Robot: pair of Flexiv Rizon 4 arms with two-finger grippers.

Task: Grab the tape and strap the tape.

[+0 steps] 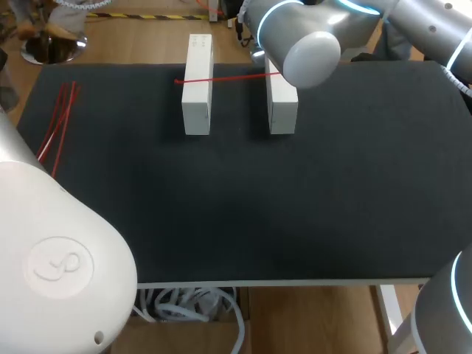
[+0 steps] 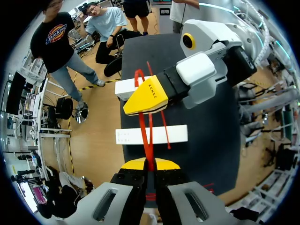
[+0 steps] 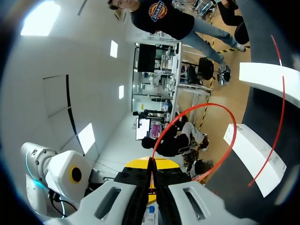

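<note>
In the head view, our right arm (image 1: 310,37) at upper middle covers the far end of the right white block (image 1: 282,110), and we lose the red tape (image 1: 221,78) behind it. Our left arm (image 1: 59,258) hides the table (image 1: 295,206) at its lower-left corner.

Left block (image 1: 197,85) and right block (image 1: 282,110) stand apart at the mat's (image 1: 295,206) far side. A tape (image 1: 228,77) crosses the gap between them, barring it. Right arm (image 1: 310,40) overhangs the right block. Spare tapes (image 1: 57,125) lie at the left edge. Near half open.
</note>
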